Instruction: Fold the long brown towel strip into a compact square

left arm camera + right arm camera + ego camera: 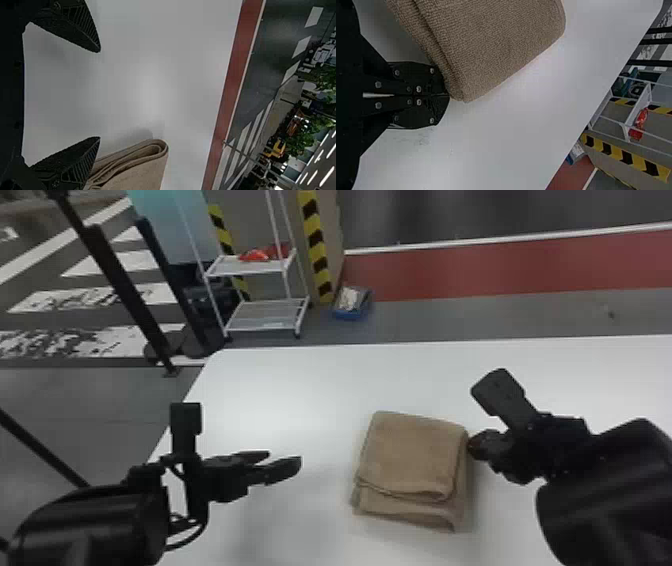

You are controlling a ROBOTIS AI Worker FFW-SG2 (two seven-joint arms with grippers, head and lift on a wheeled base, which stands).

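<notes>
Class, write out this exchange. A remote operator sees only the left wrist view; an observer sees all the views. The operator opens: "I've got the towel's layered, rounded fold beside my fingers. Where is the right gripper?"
Observer: The right gripper is at the right-hand side of the towel, as the head view shows.
Operator: Are its fingers apart?
Observer: No, in the right wrist view they are closed together.
Operator: How does the towel lie overall?
Observer: In the head view it is a squarish stack on the table, its top fold stopping short of the lower layers on the side nearest the robot.
</notes>
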